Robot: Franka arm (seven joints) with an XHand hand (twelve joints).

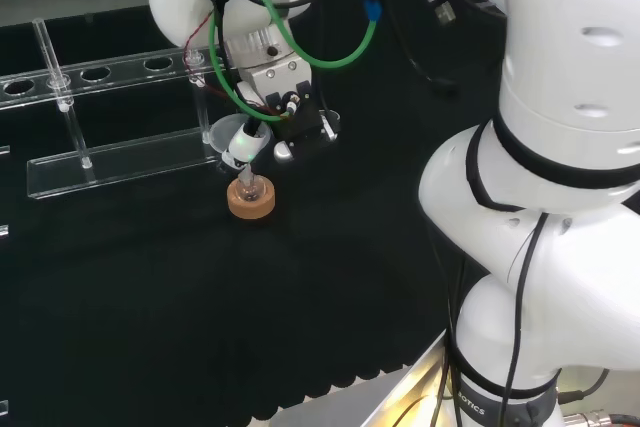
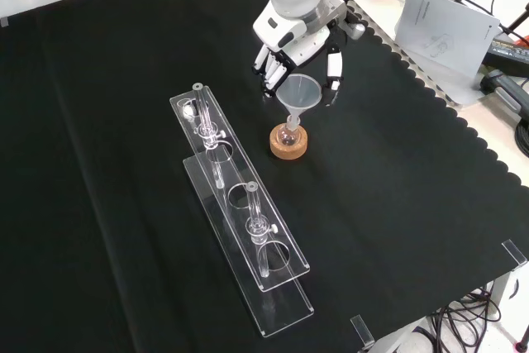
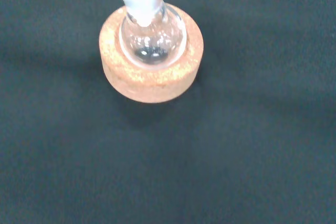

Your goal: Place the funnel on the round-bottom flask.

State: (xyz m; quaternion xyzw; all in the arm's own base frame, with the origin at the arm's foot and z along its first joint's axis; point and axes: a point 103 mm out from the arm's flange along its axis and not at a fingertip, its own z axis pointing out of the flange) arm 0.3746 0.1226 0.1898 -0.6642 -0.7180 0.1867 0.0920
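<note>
The funnel stood upright with its stem down in the neck of the round flask, which sat in a cork ring on the black cloth. In the front view the hand hung just behind and above the funnel, its fingers pointing down to the left of the wide rim and another finger down on the right side, so the funnel's mouth lay between them. Whether any fingertip touched the rim could not be told. The fingers looked fairly straight and apart rather than curled round the funnel.

In the head view the funnel showed as a pale cone just left of the hand, directly over the flask and the cork ring.

The wrist view looked down on the flask seated in the cork ring, with the stem entering its neck.

A clear rack stood to the left of the flask in the front view, well apart from the hand.
</note>
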